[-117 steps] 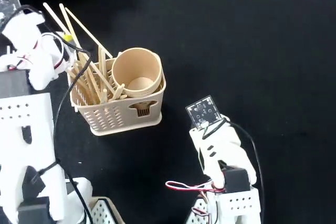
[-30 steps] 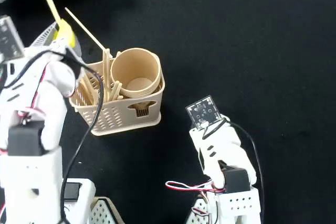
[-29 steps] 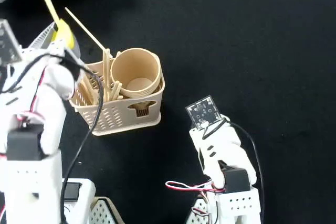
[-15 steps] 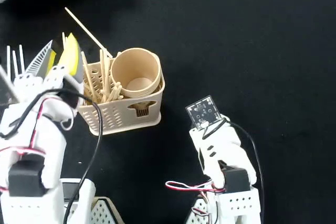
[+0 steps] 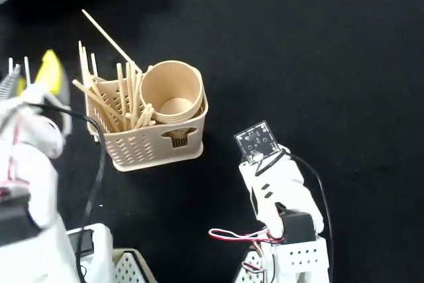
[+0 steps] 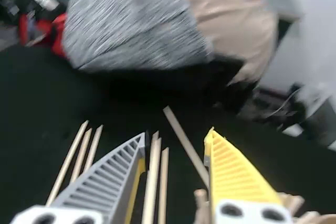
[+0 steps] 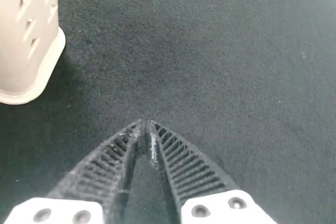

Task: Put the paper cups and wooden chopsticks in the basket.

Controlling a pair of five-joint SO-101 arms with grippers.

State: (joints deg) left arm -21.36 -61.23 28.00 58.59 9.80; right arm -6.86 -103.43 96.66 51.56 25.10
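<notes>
Basket (image 5: 156,142) stands on the black desk (image 5: 318,64), in its left half and closer to the middle than to the left edge. Stacked cups (image 5: 172,91) sit upright in the right part of the basket, mouth up. The chopsticks (image 5: 116,97) fill the left part, standing on end in a loose, leaning bundle. One of them juts well past the rim toward the desk's far left corner. The left gripper (image 5: 31,76) hangs just left of the basket, near the desk's left edge. Its grey and yellow fingers are spread apart and hold nothing. In its wrist view, chopstick tops show beyond the gap. The right gripper (image 7: 145,125) is low over bare desk to the right of the basket, toward the front edge, its fingers pressed together and holding nothing.
</notes>
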